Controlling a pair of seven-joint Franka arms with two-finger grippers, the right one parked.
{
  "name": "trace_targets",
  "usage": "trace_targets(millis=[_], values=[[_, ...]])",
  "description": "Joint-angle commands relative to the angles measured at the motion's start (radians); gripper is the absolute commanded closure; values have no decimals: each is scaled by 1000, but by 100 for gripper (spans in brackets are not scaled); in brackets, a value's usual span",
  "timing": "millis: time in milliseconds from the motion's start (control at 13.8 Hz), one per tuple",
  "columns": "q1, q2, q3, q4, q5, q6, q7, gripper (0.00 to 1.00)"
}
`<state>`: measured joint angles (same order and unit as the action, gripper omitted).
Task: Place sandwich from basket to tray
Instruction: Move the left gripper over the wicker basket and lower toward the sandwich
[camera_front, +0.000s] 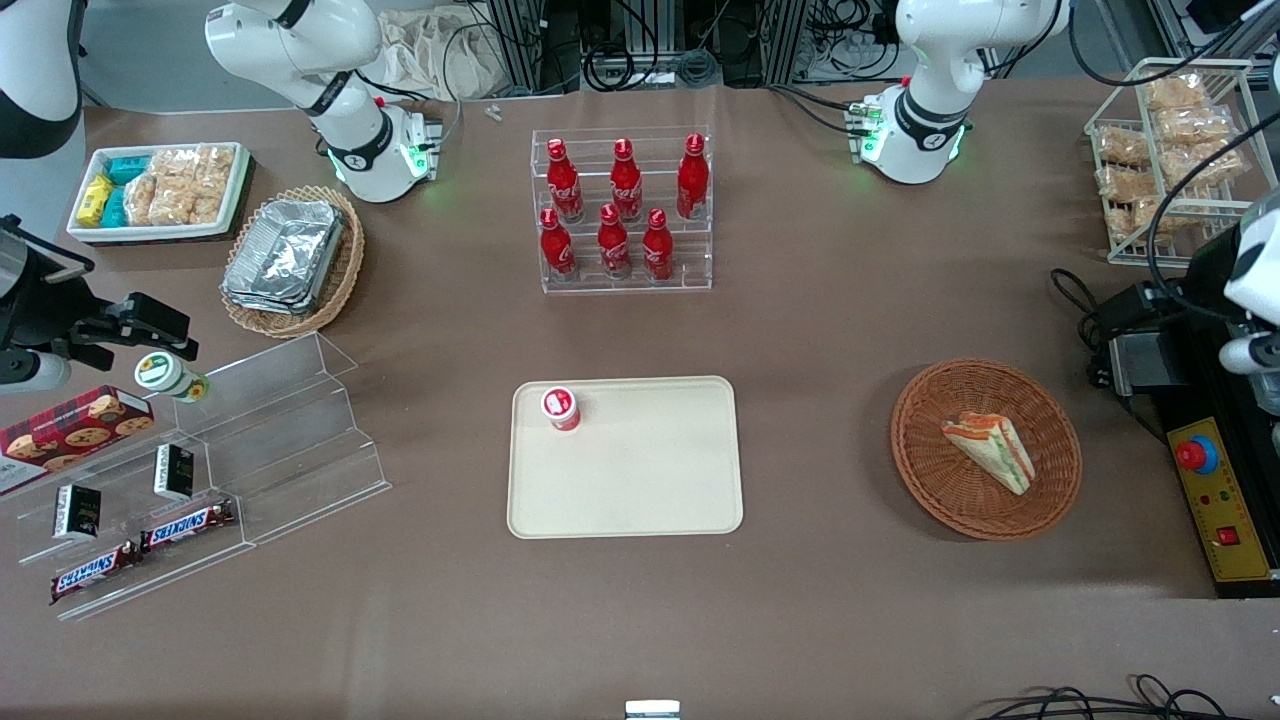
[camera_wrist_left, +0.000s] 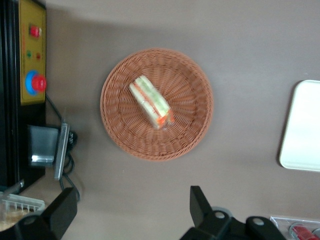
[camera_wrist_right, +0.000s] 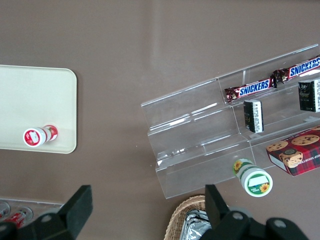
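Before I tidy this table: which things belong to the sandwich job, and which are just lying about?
Belongs to the job:
- triangular layered sandwich
- round reddish-brown wicker basket holding it
- flat cream plastic tray
- open left gripper, hovering above the table beside the basket

Lying about:
- small red-and-white cup on the tray
- red bottles in their clear rack
- Snickers bars

We are wearing smooth, rounded white shells on our left arm (camera_front: 925, 60). A black band with a small white marking is circling the link above its base, and a green light is glowing along the base's lower edge. Black cables are trailing away from the base across the table. Our left gripper (camera_wrist_left: 132, 194) is showing up all matte black and is hanging above the table, beside the basket (camera_wrist_left: 190, 80). Its two wedge-shaped fingers (camera_wrist_left: 60, 212) are standing wide apart. Round grey screw heads are showing on the black body where the fingers join it.
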<state>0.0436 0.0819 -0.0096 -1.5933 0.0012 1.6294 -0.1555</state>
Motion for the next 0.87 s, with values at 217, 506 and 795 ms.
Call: trace_targets(millis=[217,506,795], values=[[15,44,22,-115,-3,79,-154,0],[15,36,22,-244,0,213,-210,0],[15,51,22,-374,-3,426,-272,0]])
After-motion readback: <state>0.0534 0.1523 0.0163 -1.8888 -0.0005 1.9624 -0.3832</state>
